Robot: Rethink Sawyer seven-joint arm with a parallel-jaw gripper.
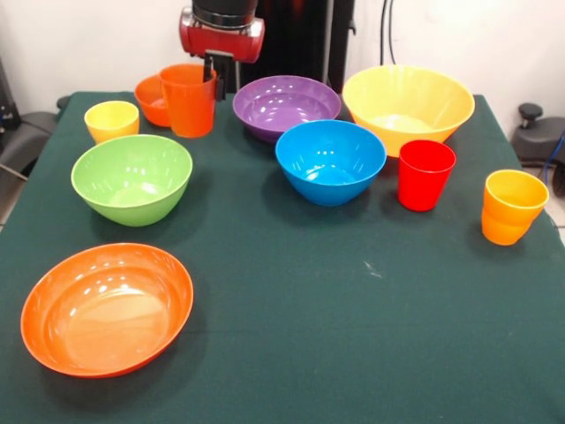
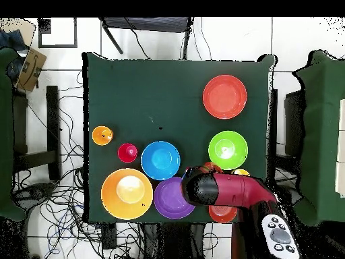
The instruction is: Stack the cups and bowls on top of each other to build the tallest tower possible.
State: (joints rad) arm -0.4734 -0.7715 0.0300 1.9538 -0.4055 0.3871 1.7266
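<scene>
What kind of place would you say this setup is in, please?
Probably a robotics lab: a red and black robot arm works over a dark green cloth-covered table, and loose black cables sprawl across the white tiled floor.

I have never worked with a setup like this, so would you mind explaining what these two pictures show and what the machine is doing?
This is a red and black robot arm standing at a table covered in dark green cloth. One picture is taken from across the table, facing the robot; the other looks straight down from above.

On the cloth stand plastic dishes, all apart, nothing stacked yet: a wide orange bowl, a green bowl, a blue bowl, a purple bowl, a big yellow bowl and a small orange bowl, plus four cups: yellow, orange, red and yellow-orange.

The gripper holds the orange cup by its rim.
</scene>
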